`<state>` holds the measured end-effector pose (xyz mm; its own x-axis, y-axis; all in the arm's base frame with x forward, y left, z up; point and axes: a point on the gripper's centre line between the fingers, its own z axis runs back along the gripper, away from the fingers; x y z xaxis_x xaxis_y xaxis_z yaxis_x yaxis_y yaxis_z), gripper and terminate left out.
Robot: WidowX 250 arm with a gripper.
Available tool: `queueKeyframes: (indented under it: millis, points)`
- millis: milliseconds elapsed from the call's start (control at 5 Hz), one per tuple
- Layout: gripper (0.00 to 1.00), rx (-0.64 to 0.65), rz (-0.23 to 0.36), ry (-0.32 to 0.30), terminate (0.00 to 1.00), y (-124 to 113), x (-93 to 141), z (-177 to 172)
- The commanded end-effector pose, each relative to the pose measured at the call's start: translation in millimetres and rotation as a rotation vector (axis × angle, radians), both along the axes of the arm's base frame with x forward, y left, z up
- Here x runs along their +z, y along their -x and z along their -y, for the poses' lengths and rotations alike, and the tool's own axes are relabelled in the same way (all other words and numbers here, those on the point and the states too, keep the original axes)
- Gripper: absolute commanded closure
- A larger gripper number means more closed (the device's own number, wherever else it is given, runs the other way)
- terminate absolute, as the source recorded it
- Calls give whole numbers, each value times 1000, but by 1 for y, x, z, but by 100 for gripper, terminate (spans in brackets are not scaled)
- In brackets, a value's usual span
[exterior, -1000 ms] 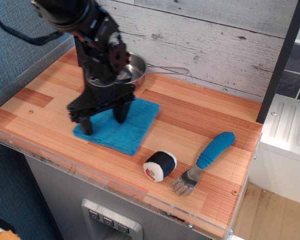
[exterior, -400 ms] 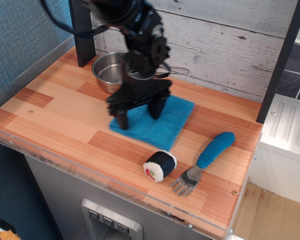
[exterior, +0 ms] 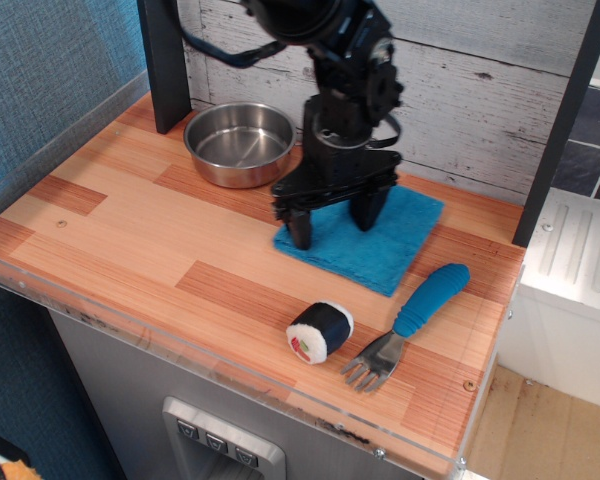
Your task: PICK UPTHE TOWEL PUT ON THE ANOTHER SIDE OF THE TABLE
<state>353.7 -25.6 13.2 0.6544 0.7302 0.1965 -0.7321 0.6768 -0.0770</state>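
Observation:
The bright blue towel [exterior: 398, 252] lies flat on the striped wood table [exterior: 120, 235], right of the middle and near the back wall. My gripper [exterior: 333, 227] stands upright over the towel's left half. Its two black fingers [exterior: 299, 230] are spread wide apart, and their tips rest on the cloth. No fold of cloth shows between the fingers. The arm hides part of the towel's back edge.
A steel pan [exterior: 238, 143] sits at the back left beside a black post [exterior: 165, 62]. A sushi roll toy [exterior: 320, 331] and a blue-handled fork [exterior: 418, 310] lie in front of the towel, near the clear front edge strip. A plank wall runs behind.
The gripper and the towel under it have moved together to the right, from the table's left half to right of the pan. The finger spread looks the same. The pan's bowl now shows fully.

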Motion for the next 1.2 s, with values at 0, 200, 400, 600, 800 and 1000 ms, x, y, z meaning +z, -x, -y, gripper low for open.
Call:
queueKeyframes:
  millis: [0, 200, 400, 600, 800, 1000]
  points:
    - [0, -15, 21, 20, 0, -10, 13, 14]
    - [0, -12, 31, 19, 0, -12, 19, 16]
    - [0, 5, 45, 23, 0, -18, 27, 12]
    - [0, 26, 57, 39, 0, -24, 42, 10]
    - [0, 61, 82, 63, 0, -27, 60, 7]
    - [0, 73, 81, 101, 0, -26, 82, 5]
